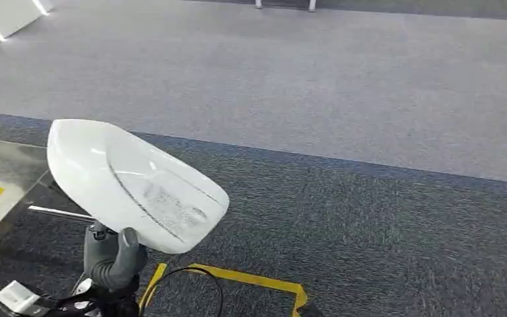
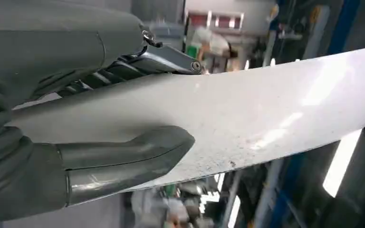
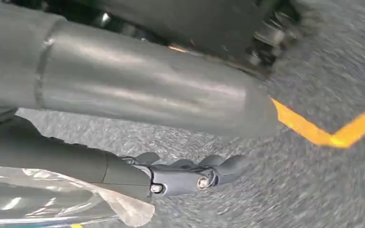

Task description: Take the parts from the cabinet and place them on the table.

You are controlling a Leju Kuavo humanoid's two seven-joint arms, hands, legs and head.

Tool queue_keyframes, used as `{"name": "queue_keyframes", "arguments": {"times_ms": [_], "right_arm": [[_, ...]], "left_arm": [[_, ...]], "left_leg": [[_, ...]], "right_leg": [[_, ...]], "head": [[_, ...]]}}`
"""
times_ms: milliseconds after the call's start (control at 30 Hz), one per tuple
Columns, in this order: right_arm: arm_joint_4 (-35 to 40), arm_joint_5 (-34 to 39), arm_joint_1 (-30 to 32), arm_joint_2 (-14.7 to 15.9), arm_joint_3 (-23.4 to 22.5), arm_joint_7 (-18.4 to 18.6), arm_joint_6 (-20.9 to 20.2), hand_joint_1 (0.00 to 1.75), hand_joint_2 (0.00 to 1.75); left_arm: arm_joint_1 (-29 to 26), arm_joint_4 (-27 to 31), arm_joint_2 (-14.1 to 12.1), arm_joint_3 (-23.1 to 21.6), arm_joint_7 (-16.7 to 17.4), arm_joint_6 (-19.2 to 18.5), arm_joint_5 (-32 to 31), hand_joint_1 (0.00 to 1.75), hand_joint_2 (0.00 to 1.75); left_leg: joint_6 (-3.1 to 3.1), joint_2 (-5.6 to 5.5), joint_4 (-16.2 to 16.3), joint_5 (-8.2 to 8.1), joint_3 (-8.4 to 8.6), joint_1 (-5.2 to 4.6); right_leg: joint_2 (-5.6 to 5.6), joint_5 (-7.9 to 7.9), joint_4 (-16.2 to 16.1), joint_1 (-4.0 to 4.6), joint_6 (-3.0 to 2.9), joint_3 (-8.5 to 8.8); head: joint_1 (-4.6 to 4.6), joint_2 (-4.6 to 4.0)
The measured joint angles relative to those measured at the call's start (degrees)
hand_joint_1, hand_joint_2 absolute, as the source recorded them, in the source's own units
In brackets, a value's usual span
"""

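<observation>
A: So, what grips the white part (image 1: 135,185)?
B: The left hand (image 1: 112,257), thumb and fingers clamped on its edge, above the dark carpet (image 1: 370,231).
A: And the right hand (image 3: 138,142)?
B: Empty, fingers curled; the yellow tape (image 3: 332,130) lies beyond it.

No legible text or labels.

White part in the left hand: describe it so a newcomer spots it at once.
In the head view, start at the dark carpet low on the left, beside the steel table. The left hand grips the white part from below. It is a smooth, glossy, curved white shell with a rounded end and a scuffed grey patch, unlike anything around it.
</observation>
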State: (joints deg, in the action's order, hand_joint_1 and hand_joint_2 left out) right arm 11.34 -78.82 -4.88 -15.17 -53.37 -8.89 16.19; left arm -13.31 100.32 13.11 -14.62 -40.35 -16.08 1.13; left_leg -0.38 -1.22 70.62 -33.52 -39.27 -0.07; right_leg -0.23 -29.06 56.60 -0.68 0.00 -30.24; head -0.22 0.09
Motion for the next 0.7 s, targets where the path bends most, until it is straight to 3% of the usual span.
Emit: {"name": "queue_keyframes", "arguments": {"times_ms": [33, 67, 100, 167, 200, 233, 267, 367, 400, 433, 467, 533, 567, 600, 633, 667, 700], "right_arm": [[0.0, -0.2, 0.2, 0.0, 0.0, 0.9, -0.1, 0.0, 0.0], [0.0, -0.7, 0.4, 0.0, 0.0, 2.2, -0.3, 0.0, 0.0], [0.0, -1.7, 0.4, 0.0, 0.1, 3.4, -0.8, 0.0, 0.0], [0.0, -3.6, 0.4, 0.0, 0.7, 5.1, -2.0, 0.0, 0.0], [0.0, -4.2, 0.4, 0.1, 1.0, 5.1, -2.8, 0.0, 0.0], [0.0, -4.7, 0.4, 0.4, 1.4, 4.7, -3.6, 0.0, 0.0], [0.0, -5.0, 0.4, 0.8, 1.7, 4.2, -3.9, 0.0, 0.0], [0.0, -5.2, 0.0, 1.5, 2.3, 3.8, -4.3, 0.0, 0.0], [0.0, -5.2, -0.2, 1.9, 2.5, 3.7, -4.3, 0.0, 0.0], [0.0, -5.2, -0.2, 1.9, 2.6, 3.6, -4.3, 0.0, 0.0], [0.0, -5.2, -0.1, 2.1, 2.7, 3.6, -4.4, 0.0, 0.0], [0.0, -5.2, 0.0, 2.4, 2.8, 3.3, -4.3, 0.0, 0.0], [0.0, -5.0, 0.1, 2.5, 2.9, 2.6, -4.0, 0.0, 0.0], [0.0, -4.9, 0.1, 2.6, 3.0, 1.8, -3.6, 0.0, 0.0], [0.0, -4.9, -0.2, 2.6, 3.1, 0.9, -3.3, 0.0, 0.0], [0.0, -4.7, -0.8, 2.6, 3.2, 0.4, -3.2, 0.0, 0.0], [0.0, -4.7, -1.4, 2.6, 3.2, 0.3, -3.1, 0.0, 0.0]], "left_arm": [[0.1, -0.1, -0.2, -0.5, 0.0, 2.5, -0.7, 1.75, 1.75], [0.2, -0.2, -0.5, -1.1, 0.0, 5.7, -1.5, 1.75, 1.75], [0.2, -0.1, -0.7, -1.5, 0.0, 8.8, -2.4, 1.75, 1.75], [-0.1, 0.9, -1.0, -2.5, 0.0, 16.1, -3.8, 1.75, 1.75], [-0.5, 1.8, -1.2, -3.0, 0.0, 18.9, -4.2, 1.75, 1.75], [-0.6, 2.7, -1.4, -3.6, 0.0, 21.3, -4.3, 1.75, 1.75], [-0.7, 3.3, -1.5, -4.2, 0.0, 22.8, -4.5, 1.75, 1.75], [-1.8, 4.5, -1.9, -5.2, 0.0, 23.7, -4.7, 1.75, 1.75], [-2.1, 4.9, -1.9, -5.5, 0.0, 23.8, -4.8, 1.75, 1.75], [-2.0, 5.2, -1.9, -5.7, 0.0, 23.9, -4.8, 1.75, 1.75], [-2.0, 5.3, -2.0, -5.8, 0.0, 23.9, -4.8, 1.75, 1.75], [-2.0, 5.4, -2.2, -6.1, 0.0, 24.2, -4.8, 1.75, 1.75], [-2.0, 5.4, -2.3, -6.4, 0.0, 24.4, -4.7, 1.75, 1.75], [-2.0, 5.4, -2.4, -6.6, 0.0, 24.4, -4.2, 1.75, 1.75], [-1.9, 5.4, -2.6, -6.7, 0.0, 24.3, -4.1, 1.75, 1.75], [-1.6, 5.4, -2.6, -6.8, 0.0, 23.8, -3.8, 1.75, 1.75], [-1.1, 5.4, -2.5, -6.8, 0.0, 23.0, -3.4, 1.75, 1.75]], "left_leg": [[-0.3, 0.3, 3.9, -1.15, -1.75, 0.21], [-0.49, 0.45, 5.0, -0.96, -2.23, 0.41], [-0.62, 0.57, 3.7, 0.54, -1.53, 0.63], [-0.59, 1.71, -4.5, 5.31, 2.57, 0.7], [-0.34, 4.19, -9.9, 7.41, 5.29, 0.57], [-0.16, 6.18, -10.9, 6.24, 6.05, -0.38], [0.65, 5.88, -11.9, 6.0, 6.08, -0.25], [1.49, 3.64, -11.9, 6.1, 5.7, -0.41], [1.89, 3.04, -12.3, 6.35, 5.95, 0.05], [2.31, 2.46, -12.3, 6.39, 5.92, 0.13], [2.65, 1.82, -12.3, 6.5, 5.84, 0.15], [2.74, 0.28, -12.2, 6.52, 5.81, 0.13], [2.74, -0.55, -12.2, 6.52, 5.84, 0.11], [2.74, -1.34, -12.2, 6.52, 5.91, 0.11], [2.73, -2.22, -12.2, 6.51, 5.98, 0.11], [2.72, -3.09, -12.2, 6.51, 6.06, 0.12], [2.69, -3.85, -12.2, 6.51, 6.09, 0.13]], "right_leg": [[-1.11, -0.13, 0.0, 0.0, -0.04, 0.03], [-2.02, -0.25, 0.0, 0.0, -0.01, 0.07], [-2.81, -0.37, 0.0, 0.0, 0.02, 0.18], [-4.12, -0.71, 0.1, 0.0, 0.22, 0.67], [-4.69, -0.99, 0.1, 0.03, 0.5, 1.12], [-5.25, -1.24, 0.1, 0.49, 0.89, 1.23], [-5.84, -1.45, 0.3, 0.6, 1.25, 1.1], [-8.14, -1.82, 0.1, 0.56, 2.04, 1.75], [-6.62, -2.59, 0.4, 0.2, 2.51, 1.3], [-3.31, -4.26, 2.7, 0.11, 2.58, 0.45], [-1.43, -6.42, 7.1, 0.04, 2.66, -1.61], [-0.14, -9.68, 16.6, 0.04, 2.82, -6.54], [0.05, -9.73, 18.8, 0.07, 2.85, -8.06], [0.12, -8.38, 18.2, 0.07, 2.75, -8.38], [0.27, -5.74, 15.3, 0.06, 2.57, -7.58], [0.72, -2.37, 10.1, 0.06, 2.34, -5.62], [2.5, 0.49, 4.9, -0.04, 2.03, -3.59]], "head": [[0.0, 0.0], [-0.04, 0.0], [-0.02, 0.0], [-0.04, 0.0], [-0.07, 0.0], [-0.04, 0.0], [-0.22, 0.0], [-0.02, 0.0], [0.04, 0.0], [0.37, 0.0], [0.59, 0.0], [0.66, 0.0], [0.66, 0.0], [0.61, 0.0], [0.66, 0.0], [0.63, 0.0], [0.66, 0.0]]}}
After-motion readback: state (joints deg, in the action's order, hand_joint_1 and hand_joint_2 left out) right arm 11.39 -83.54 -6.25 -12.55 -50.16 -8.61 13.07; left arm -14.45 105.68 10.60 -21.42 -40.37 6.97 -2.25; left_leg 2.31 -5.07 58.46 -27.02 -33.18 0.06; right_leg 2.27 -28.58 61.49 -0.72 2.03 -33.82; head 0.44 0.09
